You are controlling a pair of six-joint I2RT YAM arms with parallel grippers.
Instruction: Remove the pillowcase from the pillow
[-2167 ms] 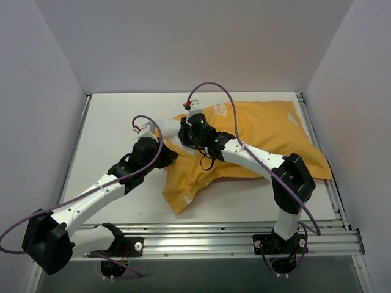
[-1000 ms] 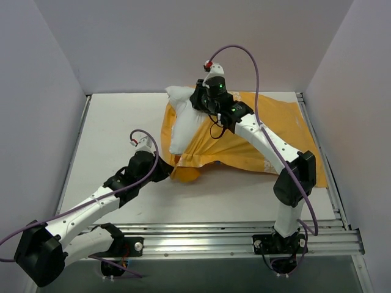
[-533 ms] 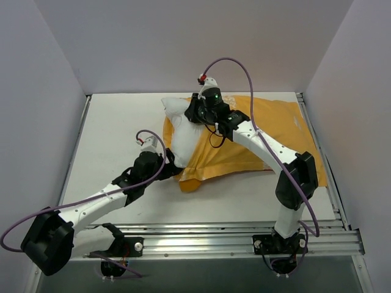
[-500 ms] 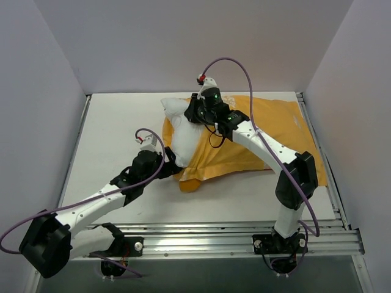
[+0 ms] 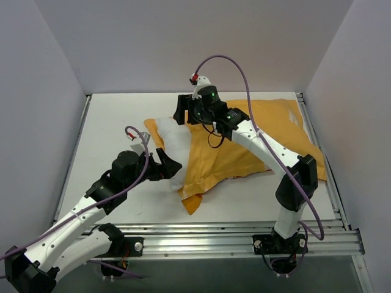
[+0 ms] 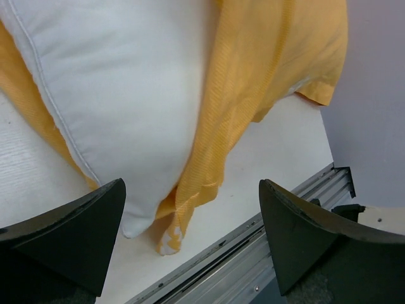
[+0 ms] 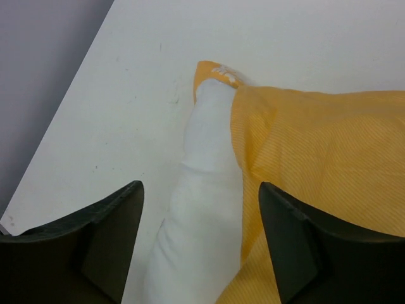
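The orange pillowcase lies across the right half of the table. The white pillow sticks out of its left end and rests on the table. My left gripper hangs open just left of the pillow's near corner, holding nothing. My right gripper is open above the pillow's far end, apart from it. In the left wrist view the pillow and the pillowcase lie beyond the spread left gripper. In the right wrist view the pillow and pillowcase lie below the wide right gripper.
An aluminium rail runs along the table's near edge and shows again as the rail in the left wrist view. Grey walls close in the left, back and right sides. Bare white tabletop lies left of the pillow.
Both grippers have opened and let go. The raised pillow end has dropped onto the table. My left arm drew back to the left; the right gripper rose.
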